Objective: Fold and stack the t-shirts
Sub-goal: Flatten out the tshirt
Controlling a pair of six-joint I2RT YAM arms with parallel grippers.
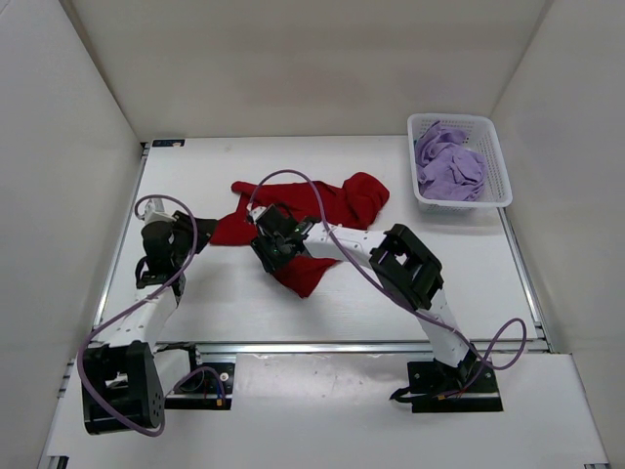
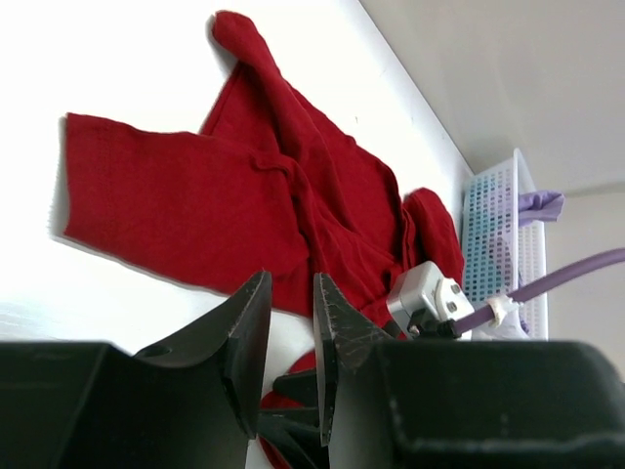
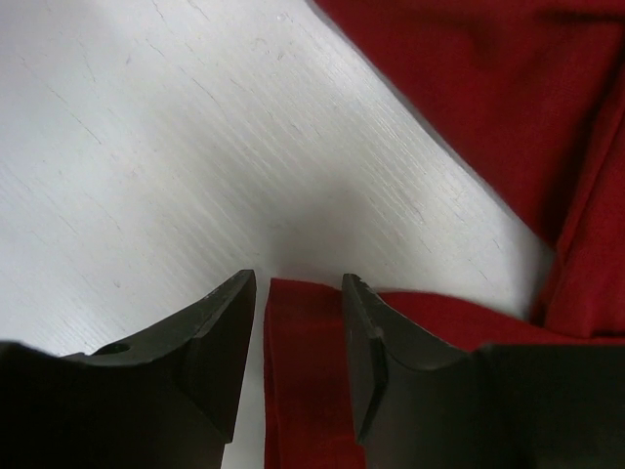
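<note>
The fingers of the right gripper (image 3: 298, 278) stood parted astride a hem corner of the deep red t-shirt (image 1: 352, 200), which lay crumpled mid-table, while those of the left gripper (image 2: 291, 276) were narrowly parted and empty near its left sleeve edge, with bare table (image 1: 234, 313) lying nearer and the lavender t-shirt (image 1: 449, 168) in the far-right basket (image 1: 457, 118).

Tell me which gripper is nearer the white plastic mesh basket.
Right. The right gripper is mid-table at the deep red cloth t-shirt, left of the basket; the left gripper sits farther left, past the t-shirt.
</note>
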